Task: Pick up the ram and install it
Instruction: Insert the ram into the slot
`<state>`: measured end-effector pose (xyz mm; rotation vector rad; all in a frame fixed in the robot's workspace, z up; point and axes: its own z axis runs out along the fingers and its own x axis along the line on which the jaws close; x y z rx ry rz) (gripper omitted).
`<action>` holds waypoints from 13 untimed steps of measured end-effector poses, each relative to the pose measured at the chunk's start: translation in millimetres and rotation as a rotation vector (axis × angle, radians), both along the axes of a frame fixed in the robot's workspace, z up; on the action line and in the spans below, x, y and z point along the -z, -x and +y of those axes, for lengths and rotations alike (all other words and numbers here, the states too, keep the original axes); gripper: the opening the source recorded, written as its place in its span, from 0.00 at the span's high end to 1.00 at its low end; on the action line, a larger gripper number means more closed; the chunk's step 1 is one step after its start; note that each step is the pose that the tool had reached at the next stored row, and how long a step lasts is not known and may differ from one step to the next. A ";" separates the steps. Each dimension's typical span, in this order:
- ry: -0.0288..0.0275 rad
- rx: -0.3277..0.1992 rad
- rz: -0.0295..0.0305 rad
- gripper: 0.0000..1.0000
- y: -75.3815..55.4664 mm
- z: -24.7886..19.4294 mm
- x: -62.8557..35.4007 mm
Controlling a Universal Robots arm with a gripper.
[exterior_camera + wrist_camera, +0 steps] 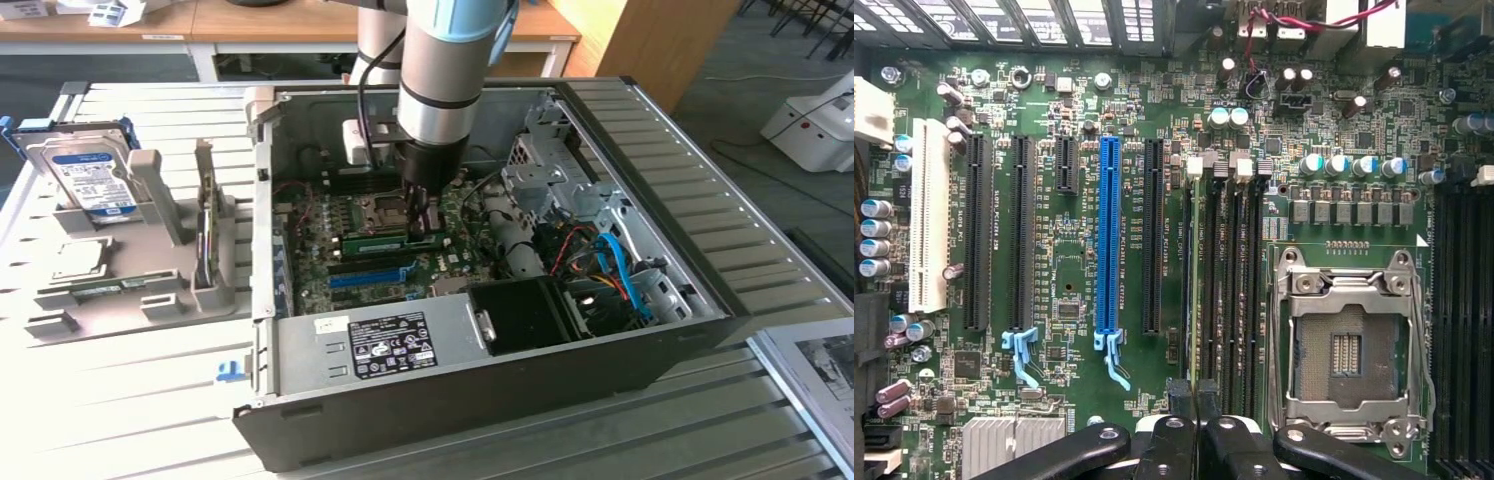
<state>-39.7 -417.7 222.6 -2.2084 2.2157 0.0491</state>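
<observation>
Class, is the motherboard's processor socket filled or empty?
Empty: the processor socket shows bare contacts, with no chip or cooler on it.

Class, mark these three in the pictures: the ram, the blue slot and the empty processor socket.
the ram (384,243): exterior view, middle of its green board.
the blue slot (1109,235): wrist view, midway along its length.
the processor socket (1351,352): wrist view, its bare contact field.
</observation>
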 end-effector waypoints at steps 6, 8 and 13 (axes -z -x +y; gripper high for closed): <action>-0.0001 0.000 -0.0001 0.89 0.0 0.0 0.1; -0.0001 0.000 -0.0001 0.89 0.0 0.0 0.1; -0.0003 0.000 -0.0002 0.81 -0.1 0.0 0.2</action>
